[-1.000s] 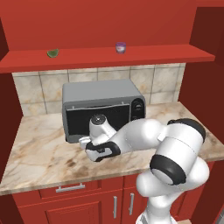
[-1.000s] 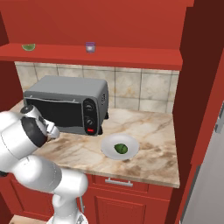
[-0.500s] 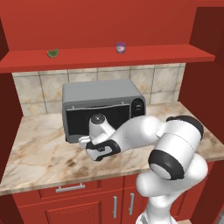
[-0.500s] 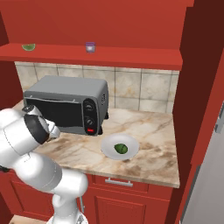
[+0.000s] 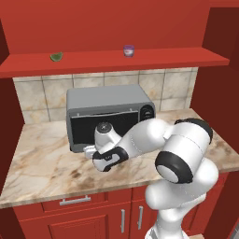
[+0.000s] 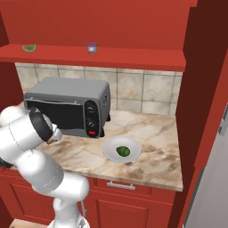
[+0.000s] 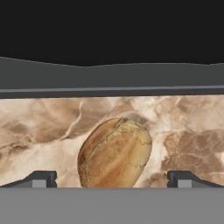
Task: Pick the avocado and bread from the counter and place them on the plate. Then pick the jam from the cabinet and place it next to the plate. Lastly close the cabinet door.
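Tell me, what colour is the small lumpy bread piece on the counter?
Tan-brown with darker mottling; the lumpy bread piece shows best in the hand view.

Counter (image 6: 151, 133): beige-brown marble with darker veins; bread (image 7: 114, 153): tan-gold with fine brown crackle lines; avocado (image 6: 123, 151): dark glossy green, on a pale grey-white plate (image 6: 109, 150). Cabinet (image 5: 116, 28), shelf (image 5: 177, 57) and drawers (image 5: 74, 201): red; jam (image 5: 129, 50): whitish with purple top; wedge (image 5: 56, 56): pale green. Toaster oven (image 6: 73, 91): grey with black front and one red button; backsplash (image 6: 142, 91): beige tiles; arm (image 5: 182, 149): white with black joints.
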